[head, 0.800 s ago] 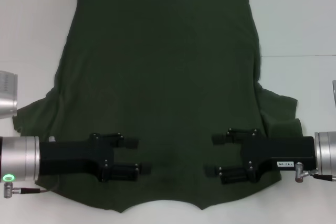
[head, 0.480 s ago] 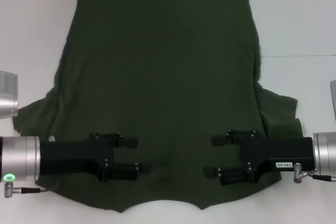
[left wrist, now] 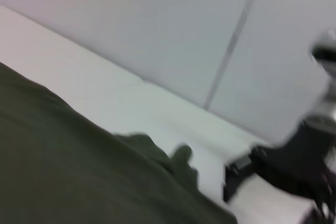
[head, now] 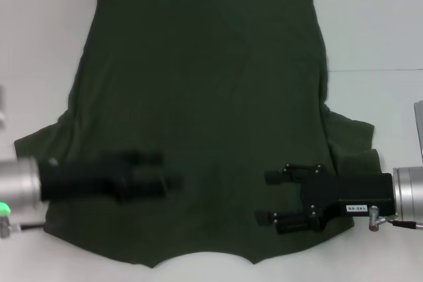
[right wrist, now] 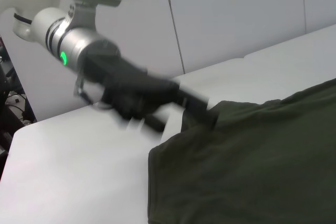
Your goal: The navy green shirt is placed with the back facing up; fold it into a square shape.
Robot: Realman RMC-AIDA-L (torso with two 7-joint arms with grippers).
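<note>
The navy green shirt [head: 205, 97] lies spread flat on the white table [head: 39, 31], with its curved neckline at the near edge and its hem at the far edge. My left gripper [head: 168, 170] is motion-blurred over the shirt's near left part, and its fingers look apart and empty. My right gripper [head: 266, 196] is open and empty over the near right part, pointing inward. The shirt also shows in the left wrist view [left wrist: 79, 171] and in the right wrist view [right wrist: 252, 161]. The right wrist view shows the blurred left gripper [right wrist: 152, 98] at the shirt's edge.
The short sleeves spread onto the table at the left [head: 33, 146] and right [head: 353, 133]. A seam in the table top [head: 377, 69] runs on the right. A pale wall [right wrist: 236, 14] stands beyond the table.
My left gripper has swung away from the neckline side, up and slightly outward, and is now blurred with motion. The right gripper and the shirt have barely moved.
</note>
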